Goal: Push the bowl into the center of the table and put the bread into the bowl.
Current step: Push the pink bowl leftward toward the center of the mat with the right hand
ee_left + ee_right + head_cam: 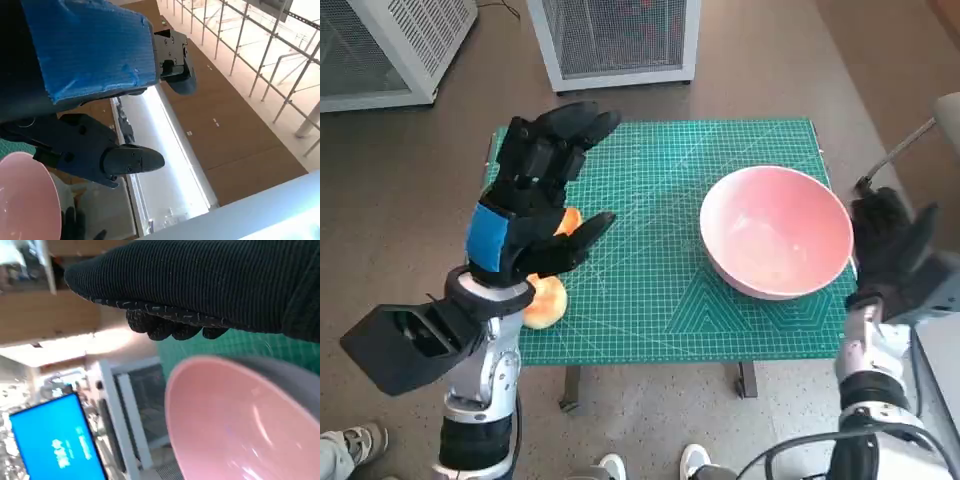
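A small table (650, 345) covered by a green cutting mat (650, 200) stands on a brown floor (400, 200). Two white mesh-fronted cabinets (615, 40) sit at eleven and twelve o'clock beyond it. A blue lit screen (52, 440) glows in the room.

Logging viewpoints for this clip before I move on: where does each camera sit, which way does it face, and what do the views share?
Head view: on the robot's head, looking steeply down at the green mat; shows left hand, right hand, both forearms.
Left wrist view: behind the left hand, facing across the room; blue-taped back, black fingers.
Right wrist view: behind the right hand, facing the bowl; glove along the top.
Shared: all three show the pink bowl.
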Available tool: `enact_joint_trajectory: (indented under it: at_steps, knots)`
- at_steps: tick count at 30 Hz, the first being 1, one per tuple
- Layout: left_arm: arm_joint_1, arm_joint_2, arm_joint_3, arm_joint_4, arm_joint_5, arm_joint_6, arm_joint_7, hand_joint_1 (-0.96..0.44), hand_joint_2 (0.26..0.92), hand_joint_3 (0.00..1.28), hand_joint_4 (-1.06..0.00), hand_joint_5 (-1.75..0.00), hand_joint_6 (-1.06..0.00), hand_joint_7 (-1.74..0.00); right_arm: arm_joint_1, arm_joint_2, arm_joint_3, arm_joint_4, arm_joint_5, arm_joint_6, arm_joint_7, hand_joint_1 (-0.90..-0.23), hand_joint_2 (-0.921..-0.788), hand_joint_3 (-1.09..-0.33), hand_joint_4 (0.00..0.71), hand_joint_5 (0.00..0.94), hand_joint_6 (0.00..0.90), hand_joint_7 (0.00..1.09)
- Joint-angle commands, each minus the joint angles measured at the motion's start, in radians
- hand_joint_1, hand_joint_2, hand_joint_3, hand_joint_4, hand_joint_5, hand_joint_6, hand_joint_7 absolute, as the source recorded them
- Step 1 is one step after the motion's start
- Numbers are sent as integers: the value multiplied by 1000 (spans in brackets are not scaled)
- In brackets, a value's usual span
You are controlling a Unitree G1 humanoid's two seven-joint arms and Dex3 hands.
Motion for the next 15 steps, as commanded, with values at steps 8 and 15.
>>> enact_joint_trajectory:
  at_steps: [8, 15]
  knots:
    - [30, 22, 24, -20, -8, -15, -10, -269, 887, 274, -89, -506, 1, -810, -38, 81, 6, 22, -7, 52, 3, -407, -921, -714, 307, 7, 131, 464]
    - [53, 32, 35, -31, -13, -24, -15, -278, 918, 206, -132, -429, 1, -789, -80, 121, 10, 27, -10, 76, -1, -431, -921, -650, 324, 12, 149, 455]
